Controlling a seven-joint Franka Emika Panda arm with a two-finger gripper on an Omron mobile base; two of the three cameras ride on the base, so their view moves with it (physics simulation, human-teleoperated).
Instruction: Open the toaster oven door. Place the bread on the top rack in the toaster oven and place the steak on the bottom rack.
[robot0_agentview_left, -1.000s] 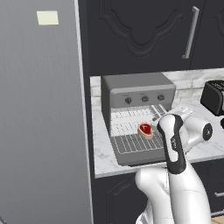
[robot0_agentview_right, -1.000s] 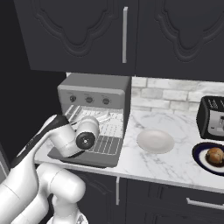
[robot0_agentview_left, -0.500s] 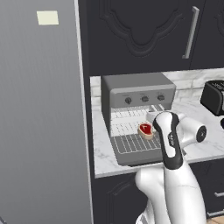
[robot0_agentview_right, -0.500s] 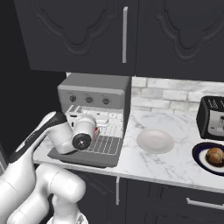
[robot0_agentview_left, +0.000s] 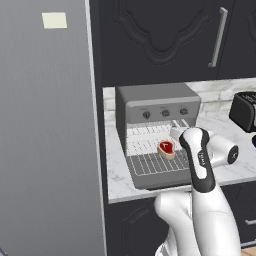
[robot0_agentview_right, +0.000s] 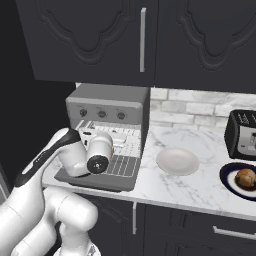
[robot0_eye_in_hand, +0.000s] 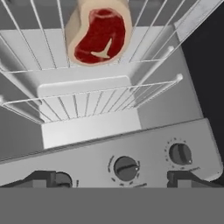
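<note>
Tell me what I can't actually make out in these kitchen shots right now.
- Gripper: in the hand view just its tips poke up, so its opening is unclear; the arm hides it in both base views.
- Steak: the arm covers it in the right base view.
- Toaster oven cavity: the arm hides part of it in both base views.

The scene was rendered under soft, even light with no clear source — nothing glared. The marble counter (robot0_agentview_right: 200, 187) and pale backsplash (robot0_agentview_right: 195, 107) read bright, while the black cabinets (robot0_agentview_right: 100, 40) stayed dim, their panel relief barely showing. A faint shadow sat under the white bowl (robot0_agentview_right: 177, 161). Edges looked slightly soft and pixelated in all views; the hand view was sharp enough on the steak (robot0_eye_in_hand: 99, 35) and knobs (robot0_eye_in_hand: 126, 168), without edge bending
</note>
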